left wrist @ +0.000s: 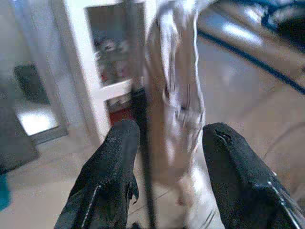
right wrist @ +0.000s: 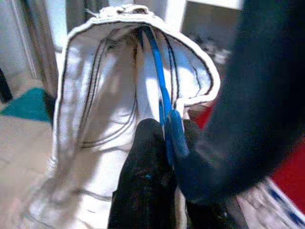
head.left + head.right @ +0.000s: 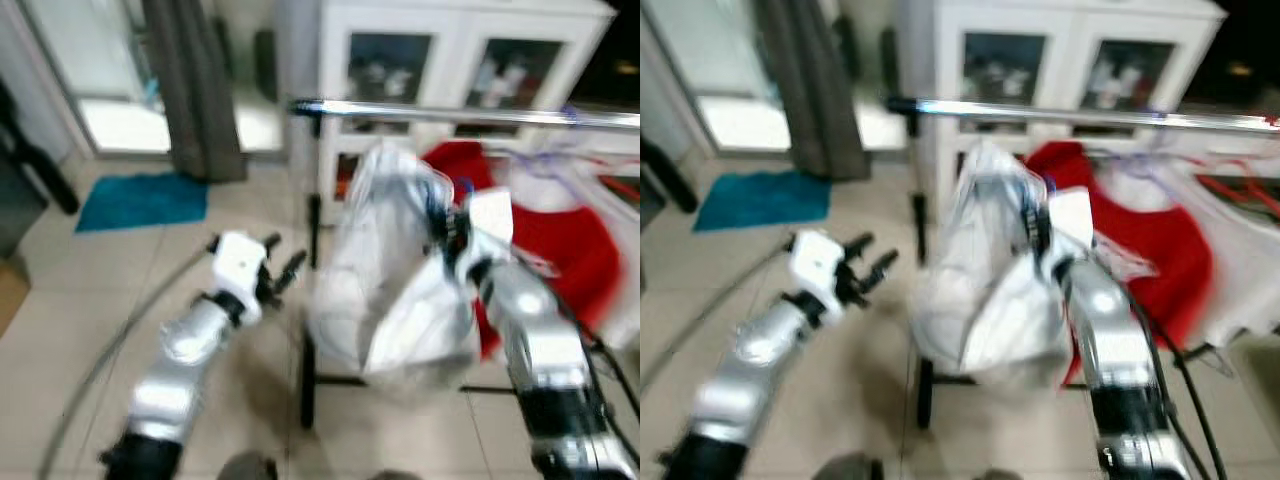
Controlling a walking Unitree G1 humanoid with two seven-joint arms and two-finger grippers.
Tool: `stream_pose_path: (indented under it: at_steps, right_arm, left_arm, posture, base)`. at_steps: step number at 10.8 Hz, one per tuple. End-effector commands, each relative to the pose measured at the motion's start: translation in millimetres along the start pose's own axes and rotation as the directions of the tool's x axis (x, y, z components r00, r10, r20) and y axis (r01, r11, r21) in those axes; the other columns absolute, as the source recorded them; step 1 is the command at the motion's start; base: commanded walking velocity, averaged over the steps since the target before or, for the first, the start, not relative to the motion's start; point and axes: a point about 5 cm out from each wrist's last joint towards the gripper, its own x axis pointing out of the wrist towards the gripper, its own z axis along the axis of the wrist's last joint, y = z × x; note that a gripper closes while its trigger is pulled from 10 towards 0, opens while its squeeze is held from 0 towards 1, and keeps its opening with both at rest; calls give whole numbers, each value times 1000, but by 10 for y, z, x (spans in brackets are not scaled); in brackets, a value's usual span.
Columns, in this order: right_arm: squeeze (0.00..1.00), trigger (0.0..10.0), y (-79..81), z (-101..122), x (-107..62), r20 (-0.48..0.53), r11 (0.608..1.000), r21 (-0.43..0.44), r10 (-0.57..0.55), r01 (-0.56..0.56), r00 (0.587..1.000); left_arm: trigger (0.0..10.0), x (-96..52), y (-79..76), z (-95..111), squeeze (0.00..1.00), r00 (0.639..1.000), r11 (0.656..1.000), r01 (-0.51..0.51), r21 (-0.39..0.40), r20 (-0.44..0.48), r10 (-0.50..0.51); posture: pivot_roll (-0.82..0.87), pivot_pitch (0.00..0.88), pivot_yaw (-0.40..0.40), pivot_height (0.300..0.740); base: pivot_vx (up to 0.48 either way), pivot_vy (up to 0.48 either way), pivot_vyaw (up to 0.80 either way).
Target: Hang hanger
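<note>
The right gripper (image 2: pixel 164 143) is clenched on the blue hanger (image 2: pixel 159 90) inside the white garment (image 3: pixel 395 280), just under the rail (image 3: pixel 450 115); a loose pinch could drop it. The left gripper (image 1: pixel 167 157) hovers released beside the garment

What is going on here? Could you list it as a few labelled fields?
Right gripper: shut on the blue hanger carrying a white garment
Left gripper: open, apart from the garment, to its left
Rail: silver bar above the garment; hanger not yet on it
Already hanging: red garment
Behind: white cabinet
Floor: teal mat
</note>
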Motion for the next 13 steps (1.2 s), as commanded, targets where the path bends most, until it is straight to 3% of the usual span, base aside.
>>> stream_pose_path:
  at_steps: [1, 3, 6, 10, 11, 12, 13]
  right_arm:
    - [0, 10000, -44, 274, 16, 76, 999, -40, -21, 24, 997]
    - [0, 10000, -54, 404, 125, 34, 997, -54, -54, 56, 998]
    - [0, 10000, -50, 615, 308, 36, 992, -7, -122, 123, 992]
    - [0, 10000, -77, 816, 688, -5, 989, -30, -145, 145, 989]
    - [0, 10000, -71, 820, 706, 1, 989, -46, -141, 141, 990]
    - [0, 10000, -44, 723, 657, -8, 993, -32, -111, 111, 994]
    - [0, 10000, -47, 494, 500, -14, 996, -18, -90, 90, 996]
  left_arm:
    - [10000, 14, -77, 79, 0, 997, 997, 73, 9, 7, -73]
    - [10000, 7, -120, 277, 0, 979, 978, 202, 56, -12, -202]
    - [10000, 39, -100, 393, 0, 978, 979, 204, 29, -50, -202]
    - [10000, 78, 21, 507, 0, 992, 992, 125, -8, -36, -125]
    - [10000, 93, 31, 502, 0, 997, 997, 79, -19, -21, -80]
    - [10000, 92, 75, 423, 0, 998, 998, -48, -45, -31, 47]
    - [10000, 26, 106, 292, 0, 991, 992, -126, -26, -55, 125]
  posture:
    - [-13, 0, -30, 740]
    - [-8, 0, -33, 740]
    - [-7, 0, -37, 740]
    - [5, 0, -35, 740]
    - [5, 0, -35, 740]
    - [10, 0, -44, 740]
    - [4, 0, -46, 740]
  base:
    - [0, 0, 0]
    - [0, 0, 0]
    - [0, 0, 0]
    - [0, 0, 0]
    - [0, 0, 0]
    - [0, 0, 0]
    - [0, 0, 0]
